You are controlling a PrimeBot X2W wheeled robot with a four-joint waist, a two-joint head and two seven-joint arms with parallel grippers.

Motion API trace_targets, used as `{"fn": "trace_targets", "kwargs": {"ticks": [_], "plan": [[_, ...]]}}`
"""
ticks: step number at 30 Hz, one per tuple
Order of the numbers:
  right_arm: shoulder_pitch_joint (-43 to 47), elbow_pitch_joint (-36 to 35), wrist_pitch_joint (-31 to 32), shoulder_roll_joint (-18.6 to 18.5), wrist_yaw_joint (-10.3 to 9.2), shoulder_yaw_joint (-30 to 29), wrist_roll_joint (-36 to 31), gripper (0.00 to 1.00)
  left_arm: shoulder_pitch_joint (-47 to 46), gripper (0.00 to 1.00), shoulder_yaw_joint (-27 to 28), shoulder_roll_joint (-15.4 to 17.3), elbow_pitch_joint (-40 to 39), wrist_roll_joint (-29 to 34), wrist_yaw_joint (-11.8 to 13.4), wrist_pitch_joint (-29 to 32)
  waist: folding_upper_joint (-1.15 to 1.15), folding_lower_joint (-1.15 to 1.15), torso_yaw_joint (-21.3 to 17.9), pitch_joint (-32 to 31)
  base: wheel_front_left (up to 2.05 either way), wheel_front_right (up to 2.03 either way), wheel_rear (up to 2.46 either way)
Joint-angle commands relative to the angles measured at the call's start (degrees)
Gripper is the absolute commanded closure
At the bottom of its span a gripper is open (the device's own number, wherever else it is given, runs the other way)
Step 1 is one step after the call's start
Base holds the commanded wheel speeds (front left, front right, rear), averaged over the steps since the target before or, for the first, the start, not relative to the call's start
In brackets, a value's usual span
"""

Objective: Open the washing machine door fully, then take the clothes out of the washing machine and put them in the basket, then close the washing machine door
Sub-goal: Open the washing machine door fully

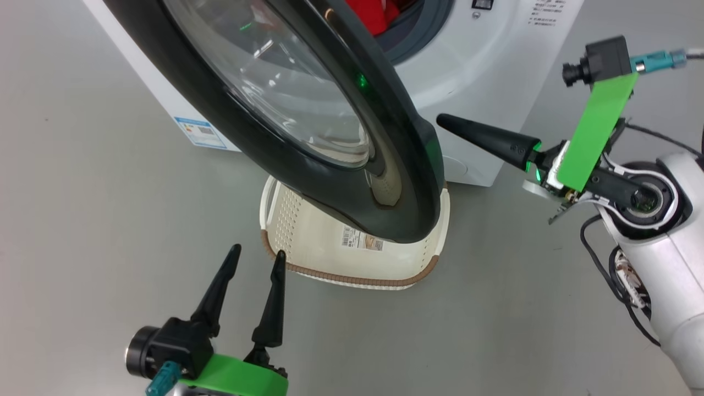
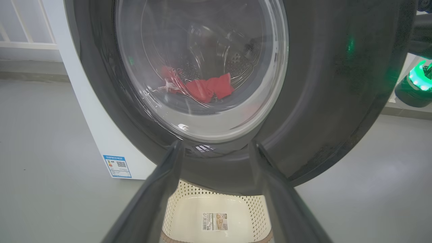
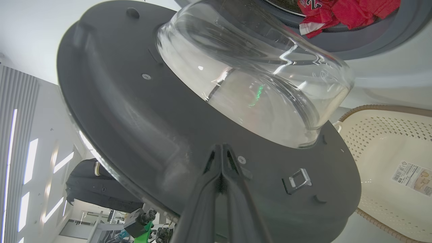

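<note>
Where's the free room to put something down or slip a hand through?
Bare floor lies left and right of the basket. The gap between door and washer, by the right gripper, looks passable. Crowded: the door overhangs the basket.

It looks like a test lab to me: a washing machine (image 1: 478,99) standing on smooth grey floor (image 1: 82,247), with pale slatted wall panels (image 3: 17,94).
</note>
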Motion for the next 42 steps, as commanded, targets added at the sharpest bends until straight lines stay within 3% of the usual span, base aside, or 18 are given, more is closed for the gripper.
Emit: {"fn": "trace_targets", "kwargs": {"ticks": [1, 2, 31, 42], "plan": [[1.64, -1.41, -0.87, 0.01, 0.44, -0.31, -1.01, 0.16, 0.38, 0.00, 2.22, 0.78, -0.97, 0.61, -0.39, -0.51, 0.00, 0.00, -0.49, -0.69, 0.00, 0.00, 0.00], [2.35, -1.44, -1.36, -0.11, 0.44, -0.62, -1.13, 0.00, 0.49, 0.00, 2.37, 0.78, -0.90, 0.65, -0.50, -0.51, 0.00, 0.00, -0.64, -0.87, 0.00, 0.00, 0.00], [26.32, -1.42, -19.53, -5.00, 0.44, -4.17, -7.05, 0.00, 4.03, 0.00, 8.06, 0.78, -0.33, 1.70, -1.78, -0.51, 0.00, 0.00, -6.48, -4.30, 0.00, 0.00, 0.00], [30.10, 1.73, -39.57, -8.73, 0.44, 2.41, -17.24, 0.00, 4.46, 0.00, 9.81, 0.78, 0.22, 1.73, -2.02, -0.51, 0.00, 0.00, -8.22, -4.64, 0.00, 0.00, 0.00]]}}
